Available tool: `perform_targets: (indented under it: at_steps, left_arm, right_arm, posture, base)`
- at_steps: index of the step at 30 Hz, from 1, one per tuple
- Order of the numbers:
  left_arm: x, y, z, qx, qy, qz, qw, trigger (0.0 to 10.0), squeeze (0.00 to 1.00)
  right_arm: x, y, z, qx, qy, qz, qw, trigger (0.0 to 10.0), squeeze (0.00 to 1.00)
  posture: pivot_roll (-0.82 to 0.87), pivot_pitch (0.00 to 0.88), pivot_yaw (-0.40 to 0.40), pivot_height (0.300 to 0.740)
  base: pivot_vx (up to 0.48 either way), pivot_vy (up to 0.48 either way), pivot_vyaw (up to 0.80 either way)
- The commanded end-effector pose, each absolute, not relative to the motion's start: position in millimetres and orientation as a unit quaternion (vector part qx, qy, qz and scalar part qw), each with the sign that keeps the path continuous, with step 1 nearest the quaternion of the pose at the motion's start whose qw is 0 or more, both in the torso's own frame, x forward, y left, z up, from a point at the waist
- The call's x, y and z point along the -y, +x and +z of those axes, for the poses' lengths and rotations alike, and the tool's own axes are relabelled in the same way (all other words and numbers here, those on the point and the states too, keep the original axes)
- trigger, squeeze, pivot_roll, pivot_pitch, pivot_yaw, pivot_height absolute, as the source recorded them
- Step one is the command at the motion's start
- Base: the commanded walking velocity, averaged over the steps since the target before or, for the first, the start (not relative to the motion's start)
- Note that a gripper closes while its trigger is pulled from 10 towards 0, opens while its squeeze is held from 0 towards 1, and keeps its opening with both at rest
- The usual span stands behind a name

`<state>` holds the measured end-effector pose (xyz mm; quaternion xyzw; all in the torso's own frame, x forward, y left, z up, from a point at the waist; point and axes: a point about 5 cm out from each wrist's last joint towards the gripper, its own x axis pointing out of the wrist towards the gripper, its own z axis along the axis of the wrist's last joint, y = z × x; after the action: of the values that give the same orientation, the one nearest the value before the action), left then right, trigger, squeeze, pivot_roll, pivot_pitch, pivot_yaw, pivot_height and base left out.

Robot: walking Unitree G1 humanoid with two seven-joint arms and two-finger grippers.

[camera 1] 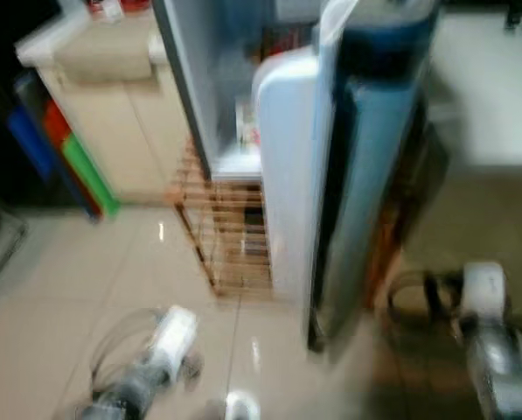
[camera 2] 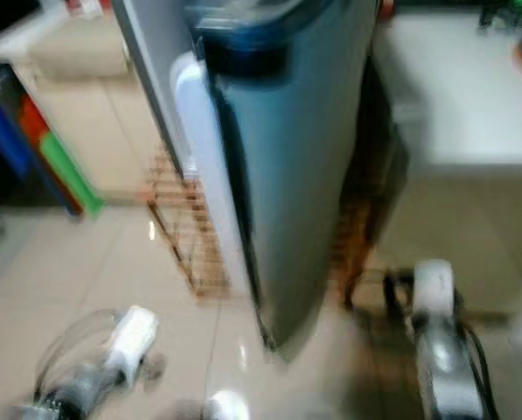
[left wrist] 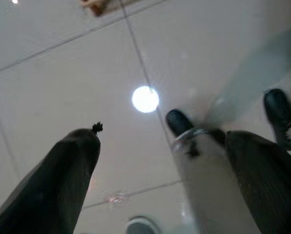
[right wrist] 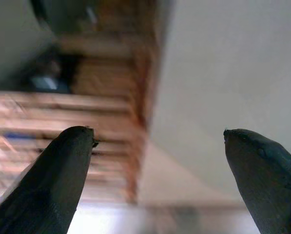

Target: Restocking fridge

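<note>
Ahead, from the head views: fridge (camera 1: 243,96) standing open, its door (camera 2: 287,149) swung out edge-on toward the camera, a wooden slatted rack (camera 1: 230,236) on the floor at its foot, a white desk (camera 2: 453,96) off to the right. Blurred throughout, so likely mid-walk. Both arms low, nothing carried. Down the left wrist: left tool (left wrist: 160,180) spread wide, empty, aimed at pale floor tiles (left wrist: 62,73). Down the right wrist: right tool (right wrist: 157,180) wide too, empty, facing the rack slats. Best now: steady the stance clear of the door's edge, then find the stock before reaching for any shelf.
</note>
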<state>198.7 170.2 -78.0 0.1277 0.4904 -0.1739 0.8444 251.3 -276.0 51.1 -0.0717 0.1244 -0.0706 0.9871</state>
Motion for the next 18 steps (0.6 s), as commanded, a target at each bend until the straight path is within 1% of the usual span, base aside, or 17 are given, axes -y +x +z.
perform_targets:
  at_steps: [1, 4, 6, 7, 8, 9, 11, 13, 16, 18]
  left_arm:
    - [-190, 208, -71, -0.484, 0.138, -0.150, 0.851, 10.0, 0.00]
    - [-190, 209, -70, -0.483, 0.136, -0.150, 0.852, 10.0, 0.00]
    - [-190, 210, -70, -0.482, 0.135, -0.152, 0.852, 10.0, 0.00]
    - [-189, 210, -70, -0.483, 0.136, -0.153, 0.851, 10.0, 0.00]
    - [-189, 210, -70, -0.483, 0.136, -0.153, 0.851, 10.0, 0.00]
    - [-190, 209, -70, -0.487, 0.144, -0.155, 0.847, 10.0, 0.00]
    - [-190, 208, -71, -0.490, 0.140, -0.152, 0.847, 10.0, 0.00]
    - [-191, 206, -72, -0.493, 0.139, -0.151, 0.846, 10.0, 0.00]
    - [-190, 206, -72, -0.494, 0.139, -0.152, 0.845, 10.0, 0.00]
    - [-189, 208, -71, -0.493, 0.141, -0.156, 0.844, 10.0, 0.00]
  right_arm:
    - [261, 263, 71, -0.099, -0.052, -0.030, 0.993, 10.0, 0.00]
    - [244, 271, 95, -0.070, -0.041, 0.027, 0.996, 10.0, 0.00]
    - [229, 273, 115, -0.052, -0.036, 0.092, 0.994, 10.0, 0.00]
    - [226, 272, 121, -0.053, -0.039, 0.116, 0.991, 10.0, 0.00]
    - [226, 272, 121, -0.053, -0.039, 0.116, 0.991, 10.0, 0.00]
    - [226, 268, 132, -0.049, -0.048, 0.142, 0.988, 10.0, 0.00]
    - [232, 259, 145, -0.065, -0.039, 0.183, 0.980, 10.0, 0.00]
    - [243, 245, 161, -0.090, -0.033, 0.227, 0.969, 10.0, 0.00]
    - [253, 237, 176, -0.094, -0.026, 0.241, 0.965, 10.0, 0.00]
    - [254, 230, 186, -0.095, -0.010, 0.268, 0.959, 10.0, 0.00]
  posture:
    - [-0.19, 0.000, 0.109, 0.740]
    - [-0.19, 0.000, 0.110, 0.740]
    - [-0.19, 0.000, 0.108, 0.740]
    - [-0.19, 0.000, 0.107, 0.740]
    - [-0.19, 0.000, 0.107, 0.740]
    - [-0.18, 0.000, 0.108, 0.740]
    - [-0.18, 0.000, 0.110, 0.740]
    - [-0.19, 0.000, 0.121, 0.740]
    - [-0.20, 0.000, 0.127, 0.740]
    - [-0.20, 0.000, 0.134, 0.740]
  base:
    - [0.000, 0.000, 0.00]
    - [0.000, 0.000, 0.00]
    - [0.000, 0.000, 0.00]
    - [0.000, 0.000, 0.00]
    - [0.000, 0.000, 0.00]
    - [0.000, 0.000, 0.00]
    - [0.000, 0.000, 0.00]
    - [0.000, 0.000, 0.00]
    - [0.000, 0.000, 0.00]
    - [0.000, 0.000, 0.00]
